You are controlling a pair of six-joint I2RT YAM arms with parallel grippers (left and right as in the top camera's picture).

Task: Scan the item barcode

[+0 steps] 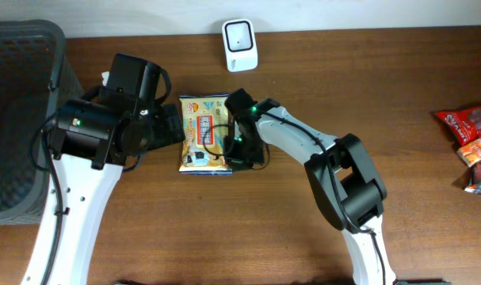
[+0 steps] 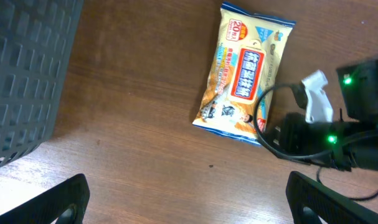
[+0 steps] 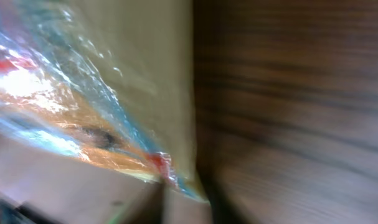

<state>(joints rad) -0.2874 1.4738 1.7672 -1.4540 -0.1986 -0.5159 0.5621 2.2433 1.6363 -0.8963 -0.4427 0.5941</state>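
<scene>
A: Where is the wipes packet [image 1: 202, 133]?
B: Lying flat on the wooden counter [image 1: 288, 237], between the two arms.
A: And the pincers?
B: The left pincer [image 2: 187, 180] is spread wide beside the packet's left edge. The right pincer [image 1: 234, 154] is pressed together at its right edge (the close view is blurred, so I cannot tell whether it grips).

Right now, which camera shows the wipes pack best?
Left wrist: the wipes pack lies nearly whole in frame, printed face up and sharp. Overhead shows it smaller and partly covered on one side. Right wrist gives only a blurred close-up of its film, with no print readable.
</scene>
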